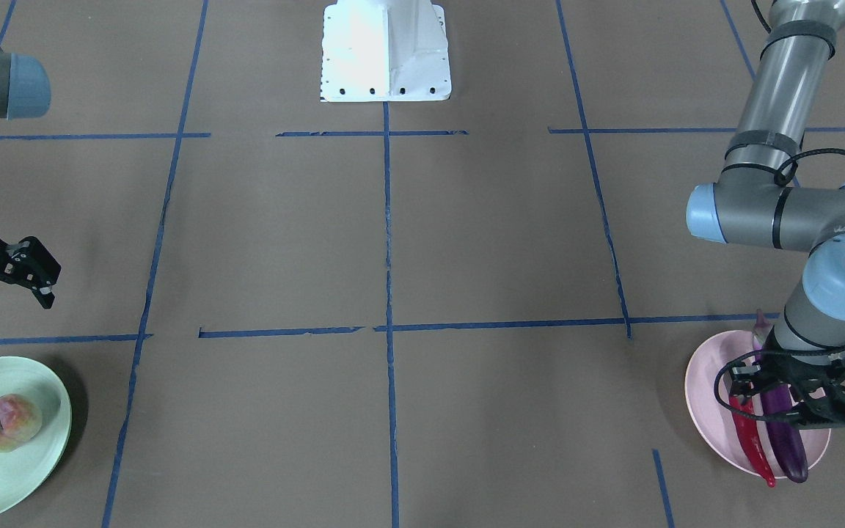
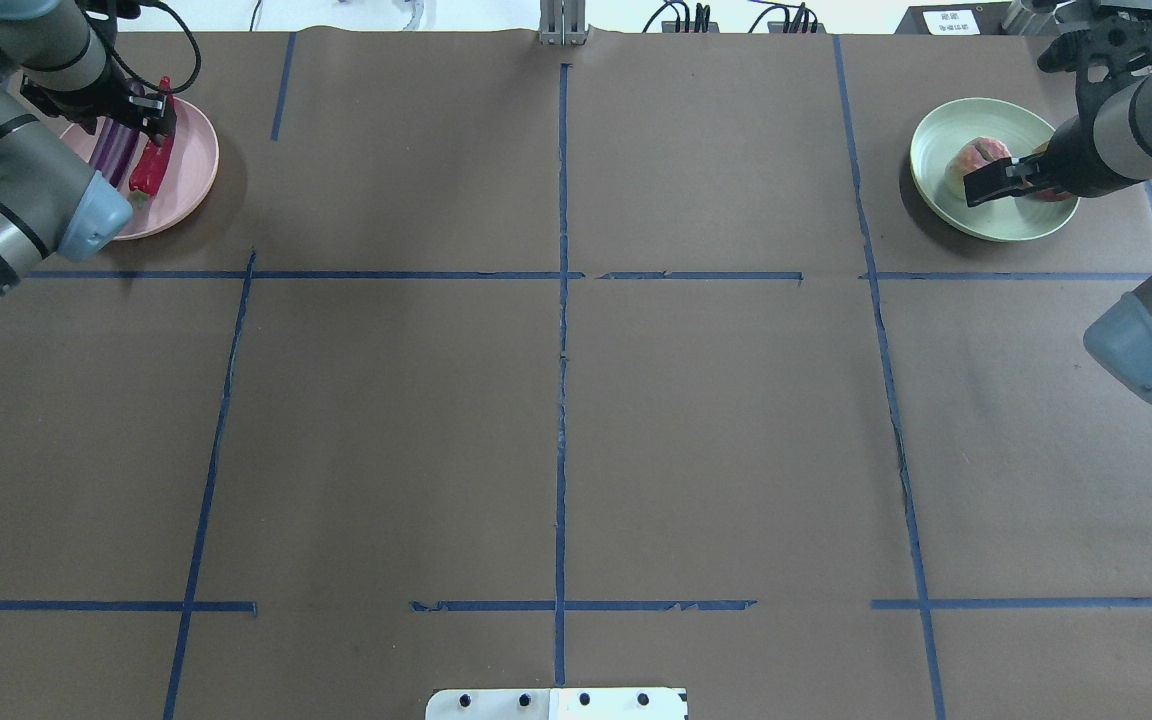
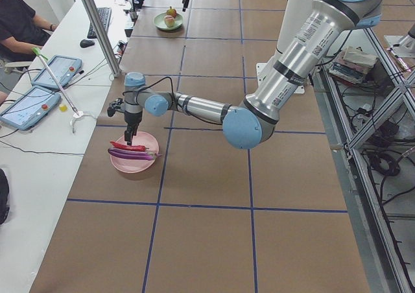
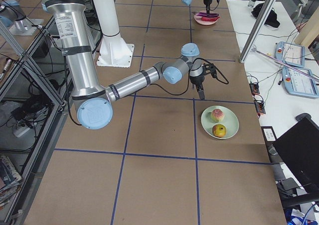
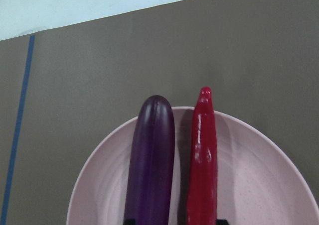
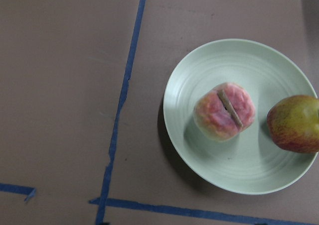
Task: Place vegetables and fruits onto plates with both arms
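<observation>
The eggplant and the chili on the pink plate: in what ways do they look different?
The eggplant is dark purple; the chili is bright red. The eggplant is thicker than the chili. The eggplant ends blunt and round, the chili narrows to a point. Both are long, glossy and lie side by side on the pink plate.

Left arm [image 2: 6, 170] overhangs pink plate [image 2: 191, 160]; broad table [image 2: 716, 420] stretch toward green plate [image 2: 976, 215]
</observation>
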Robot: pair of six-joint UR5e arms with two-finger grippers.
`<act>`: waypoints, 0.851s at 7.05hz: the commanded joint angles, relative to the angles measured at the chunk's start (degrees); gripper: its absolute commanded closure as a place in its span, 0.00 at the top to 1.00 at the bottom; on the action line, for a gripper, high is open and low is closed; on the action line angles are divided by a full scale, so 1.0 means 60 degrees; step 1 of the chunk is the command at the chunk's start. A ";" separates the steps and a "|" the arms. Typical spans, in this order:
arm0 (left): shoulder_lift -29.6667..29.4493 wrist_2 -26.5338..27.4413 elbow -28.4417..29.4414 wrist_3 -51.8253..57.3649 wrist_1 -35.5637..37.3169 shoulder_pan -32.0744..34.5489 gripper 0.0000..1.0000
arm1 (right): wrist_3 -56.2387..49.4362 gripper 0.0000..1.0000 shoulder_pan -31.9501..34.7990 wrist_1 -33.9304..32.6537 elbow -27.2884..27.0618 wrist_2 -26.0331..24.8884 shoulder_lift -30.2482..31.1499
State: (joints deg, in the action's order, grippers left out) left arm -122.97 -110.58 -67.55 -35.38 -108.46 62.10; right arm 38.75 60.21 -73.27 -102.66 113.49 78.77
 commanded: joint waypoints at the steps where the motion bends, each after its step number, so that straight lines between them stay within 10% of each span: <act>1: 0.1460 -0.1427 -0.2179 0.0052 0.0029 0.0325 1.00 | -0.0013 1.00 0.0042 -0.0006 -0.0612 0.1293 0.0842; 4: 0.2971 -0.3447 -0.3214 0.2910 0.0088 0.2180 1.00 | -0.0783 1.00 0.1207 -0.0383 -0.0541 0.2218 0.1314; 6: 0.3806 -0.4272 -0.3214 0.5008 0.0132 0.3647 1.00 | -0.3530 1.00 0.2628 -0.2500 -0.0846 0.2398 0.1387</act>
State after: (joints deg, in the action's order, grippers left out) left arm -103.22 -133.46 -86.61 -12.95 -107.81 78.93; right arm 26.75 70.70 -81.09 -106.56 126.86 86.61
